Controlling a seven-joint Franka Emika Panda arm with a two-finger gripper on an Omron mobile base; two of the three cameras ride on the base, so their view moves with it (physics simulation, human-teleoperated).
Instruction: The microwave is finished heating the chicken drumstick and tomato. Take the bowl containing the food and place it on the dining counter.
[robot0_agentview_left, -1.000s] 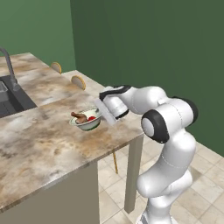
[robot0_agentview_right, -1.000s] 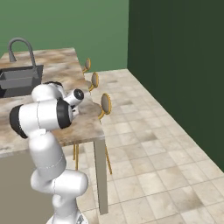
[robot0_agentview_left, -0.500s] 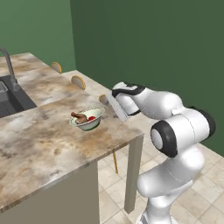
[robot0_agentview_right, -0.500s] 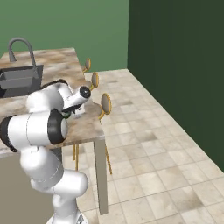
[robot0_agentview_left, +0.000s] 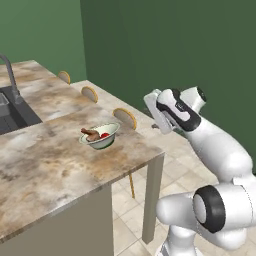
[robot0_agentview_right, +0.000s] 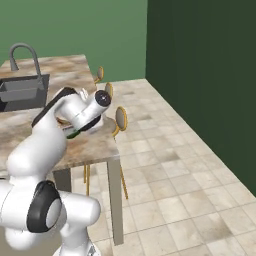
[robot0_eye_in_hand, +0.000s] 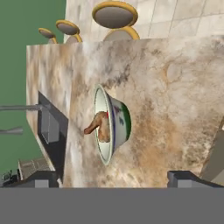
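You had the bowl (robot0_agentview_left: 100, 136) resting on the dining counter (robot0_agentview_left: 55, 165), left of centre in the left base frame and near the counter's overhanging corner above its thin support leg (robot0_agentview_left: 152, 197). The chicken drumstick (robot0_agentview_left: 90, 133) lay inside the bowl with the tomato (robot0_agentview_left: 104, 135) just beside it, a small red spot toward the right of the bowl.

In the hand frame the scene was rolled on its side: the bowl (robot0_eye_in_hand: 112, 124) sat at the centre, seen edge-on with its green underside facing right, and the drumstick (robot0_eye_in_hand: 99, 125) poked out to the left of the rim. The marbled counter (robot0_eye_in_hand: 175, 100) spread across the right half of that frame.

Your gripper (robot0_eye_in_hand: 112, 178) stood wide, with one dark fingertip (robot0_eye_in_hand: 40, 178) at the lower left and the other at the lower right. Nothing sat between them, and the bowl was clear of both tips.

In the left base frame the hand (robot0_agentview_left: 164, 112) hung right of centre, off the counter's edge and apart from the bowl. A sink (robot0_agentview_left: 14, 116) with its faucet (robot0_agentview_left: 10, 75) sat at the far left, and three round stools (robot0_agentview_left: 126, 117) lined the counter's far side. In the right base frame the arm (robot0_agentview_right: 70, 111) crossed in front of the counter (robot0_agentview_right: 92, 146), hiding part of the bowl.
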